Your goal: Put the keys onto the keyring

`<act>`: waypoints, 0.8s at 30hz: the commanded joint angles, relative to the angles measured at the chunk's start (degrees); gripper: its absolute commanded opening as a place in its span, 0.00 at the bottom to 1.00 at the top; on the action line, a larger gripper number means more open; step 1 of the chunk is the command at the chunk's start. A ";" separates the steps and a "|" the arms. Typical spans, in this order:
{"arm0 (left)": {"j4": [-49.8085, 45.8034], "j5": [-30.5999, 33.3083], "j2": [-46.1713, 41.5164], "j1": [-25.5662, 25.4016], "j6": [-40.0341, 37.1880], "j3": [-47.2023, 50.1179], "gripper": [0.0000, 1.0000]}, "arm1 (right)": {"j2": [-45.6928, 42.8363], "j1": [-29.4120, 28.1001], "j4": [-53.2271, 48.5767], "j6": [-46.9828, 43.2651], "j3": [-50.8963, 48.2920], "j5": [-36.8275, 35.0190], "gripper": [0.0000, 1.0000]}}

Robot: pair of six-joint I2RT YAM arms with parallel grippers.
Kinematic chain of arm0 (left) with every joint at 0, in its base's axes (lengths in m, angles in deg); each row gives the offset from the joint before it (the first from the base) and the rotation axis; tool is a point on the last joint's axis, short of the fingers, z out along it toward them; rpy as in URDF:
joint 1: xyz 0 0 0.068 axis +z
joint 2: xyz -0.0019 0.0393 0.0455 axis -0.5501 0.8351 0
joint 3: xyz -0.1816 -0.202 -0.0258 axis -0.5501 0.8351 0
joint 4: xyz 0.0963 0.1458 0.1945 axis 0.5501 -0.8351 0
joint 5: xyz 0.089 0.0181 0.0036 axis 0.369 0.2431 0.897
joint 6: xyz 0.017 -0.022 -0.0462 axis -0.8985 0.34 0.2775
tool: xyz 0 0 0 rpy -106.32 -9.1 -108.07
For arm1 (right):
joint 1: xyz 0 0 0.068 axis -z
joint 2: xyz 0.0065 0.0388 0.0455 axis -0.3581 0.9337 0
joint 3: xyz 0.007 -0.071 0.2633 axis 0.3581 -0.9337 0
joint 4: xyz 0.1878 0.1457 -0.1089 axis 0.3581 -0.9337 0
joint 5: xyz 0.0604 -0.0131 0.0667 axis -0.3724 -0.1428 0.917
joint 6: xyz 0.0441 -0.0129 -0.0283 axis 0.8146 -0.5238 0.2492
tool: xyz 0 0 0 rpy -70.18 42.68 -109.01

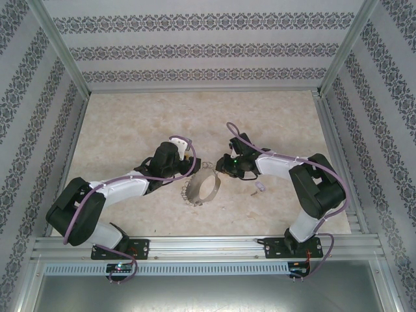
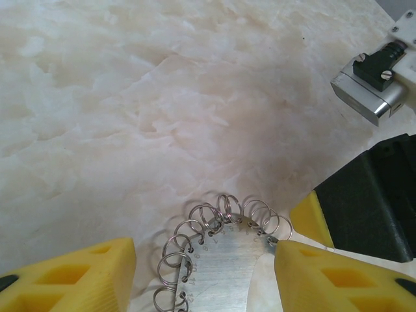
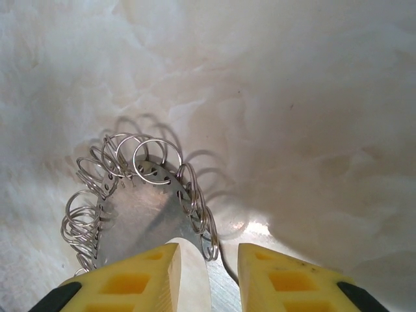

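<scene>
From above, the keyring (image 1: 188,194) sits on the tabletop (image 1: 130,123) about midway between its left and right edges, nearer the near edge than the far one. The left gripper (image 1: 188,170) and right gripper (image 1: 221,172) meet over its far side. The key (image 1: 260,187), with its pale head, lies loose to the right of the ring, apart from it and beside the right forearm.

The left wrist camera adds what that view is too small to show. The left gripper (image 2: 205,250) straddles the keyring (image 2: 224,260) with its yellow fingers (image 2: 78,276) wide apart. Both tips stand clear above the hoop's edge and the small wire loops, so nothing is clamped. A yellow finger of the other arm shows at the right.

At the right wrist, the right gripper (image 3: 209,250) has its fingers (image 3: 130,283) narrowly parted. The grey rim of the keyring (image 3: 140,221) passes between them, but I cannot tell whether they pinch it.
</scene>
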 commanded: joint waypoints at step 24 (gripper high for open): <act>2.57 -1.42 1.37 0.76 -0.28 -0.23 0.59 | 3.19 0.51 5.97 2.86 -2.01 4.15 0.01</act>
